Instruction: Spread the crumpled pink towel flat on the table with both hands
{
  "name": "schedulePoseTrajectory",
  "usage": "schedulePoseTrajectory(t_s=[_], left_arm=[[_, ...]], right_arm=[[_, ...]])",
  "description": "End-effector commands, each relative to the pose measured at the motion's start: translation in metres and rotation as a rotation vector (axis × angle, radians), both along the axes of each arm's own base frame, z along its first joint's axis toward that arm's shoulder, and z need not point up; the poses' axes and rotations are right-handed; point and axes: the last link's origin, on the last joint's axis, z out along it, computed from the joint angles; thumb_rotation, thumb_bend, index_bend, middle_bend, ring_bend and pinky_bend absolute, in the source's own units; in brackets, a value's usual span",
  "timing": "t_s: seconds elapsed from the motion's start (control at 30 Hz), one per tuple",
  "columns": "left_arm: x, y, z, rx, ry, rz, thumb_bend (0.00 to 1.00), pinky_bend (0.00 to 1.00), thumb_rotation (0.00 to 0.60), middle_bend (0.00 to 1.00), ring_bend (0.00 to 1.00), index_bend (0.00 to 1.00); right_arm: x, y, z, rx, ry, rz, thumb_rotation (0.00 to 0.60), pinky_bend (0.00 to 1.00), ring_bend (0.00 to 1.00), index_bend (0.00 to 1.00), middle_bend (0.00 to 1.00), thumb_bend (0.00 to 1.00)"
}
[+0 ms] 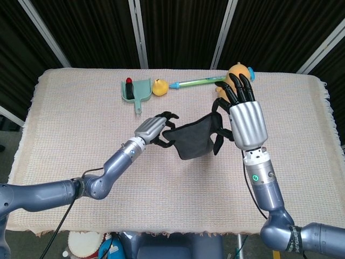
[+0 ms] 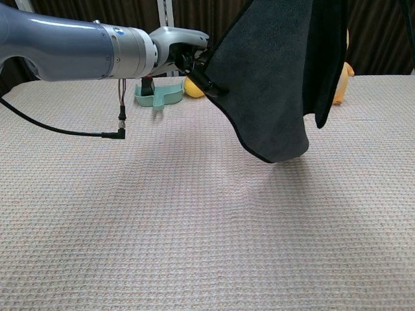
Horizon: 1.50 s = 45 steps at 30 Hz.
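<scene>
The towel (image 1: 193, 139) looks dark grey in these frames, not pink, and hangs off the beige-covered table (image 1: 70, 124) between my hands. My left hand (image 1: 153, 129) pinches its left corner and draws that edge out sideways. My right hand (image 1: 247, 121) holds the right upper edge, with some fingers pointing up and away. In the chest view the towel (image 2: 272, 84) drapes down from the top of the frame, its lower tip just above the table, and the left hand (image 2: 181, 48) grips its left edge. The right hand itself is hidden there.
At the back of the table lie a teal dustpan (image 1: 135, 90) holding a small red object, a yellow round toy (image 1: 158, 87), a green long-handled brush (image 1: 197, 81) and an orange duck (image 1: 237, 75). A black cable (image 2: 65, 126) hangs from the left arm.
</scene>
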Motion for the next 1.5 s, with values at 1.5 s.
schedulePoseTrajectory(t_s=[1.5], left_arm=[[0.031,0.041,0.085,0.413,0.125,0.005,0.50,0.10,0.600,0.15,0.01,0.65]], right_arm=[[-0.079,-0.069,-0.003,0.047,-0.119,-0.237,0.600,0.04,0.06,0.61,0.24,0.58]])
